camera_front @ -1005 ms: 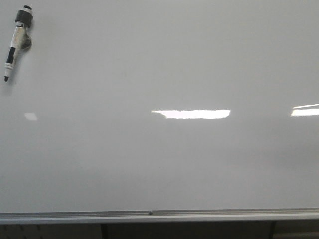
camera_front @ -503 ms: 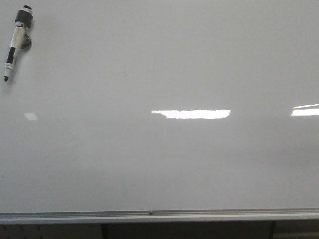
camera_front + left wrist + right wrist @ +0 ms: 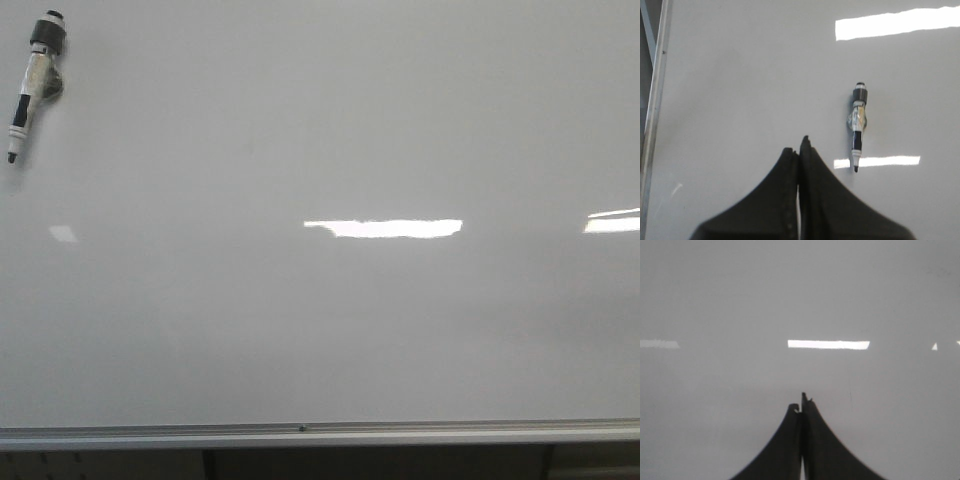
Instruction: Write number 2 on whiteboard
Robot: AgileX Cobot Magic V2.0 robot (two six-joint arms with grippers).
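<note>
No 2 is on the whiteboard point(image 3: 330, 120) yet, so I think the job is only starting: the pen point(image 3: 36, 82) lies alone at the board's far left corner, and no claw touches it. The left claw point(image 3: 799, 150) is pressed together with nothing in it, near the pen, and the right claw point(image 3: 802, 402) is pressed together too, so next the left one must spread and pinch the pen. The board is shiny, with bright light patches and a silver edge point(image 3: 300, 432).
</note>
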